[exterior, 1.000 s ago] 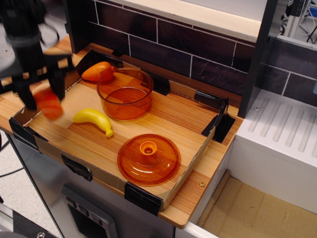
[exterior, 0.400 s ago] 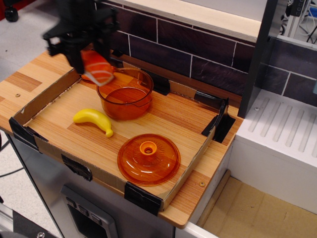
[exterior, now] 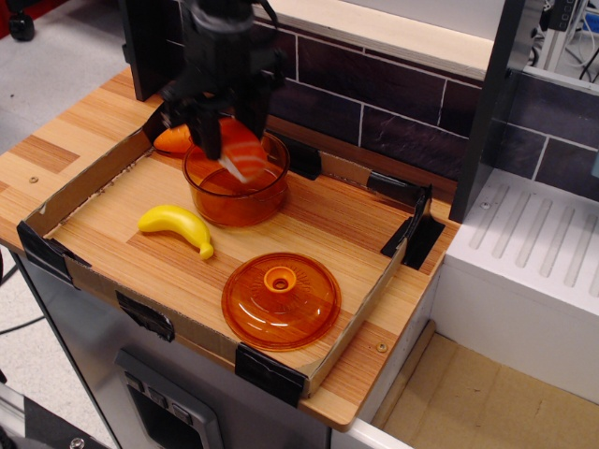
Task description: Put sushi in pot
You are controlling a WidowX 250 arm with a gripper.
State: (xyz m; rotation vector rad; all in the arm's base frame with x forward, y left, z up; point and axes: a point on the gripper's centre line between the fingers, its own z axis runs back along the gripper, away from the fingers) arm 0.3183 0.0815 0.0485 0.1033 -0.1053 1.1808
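Note:
The sushi [exterior: 241, 150], an orange-red block with a white stripe, sits between the fingers of my black gripper [exterior: 233, 142]. The gripper is half open around it and holds it over the mouth of the transparent orange pot [exterior: 236, 198], with the sushi's lower end dipping just inside the rim. The pot stands upright at the back of the shallow cardboard-edged tray [exterior: 89, 192]. The gripper and arm hide the pot's far rim.
A yellow banana [exterior: 176, 226] lies left of and in front of the pot. The domed orange lid [exterior: 281, 299] with a knob lies at the tray's front. A plain orange carrot-like toy [exterior: 171, 140] lies behind the pot at the left. A dark tiled wall [exterior: 374, 103] rises behind.
My gripper has carried the sushi from the tray's left edge rightward and back, and now holds it directly over the pot's mouth. Nothing else has moved.

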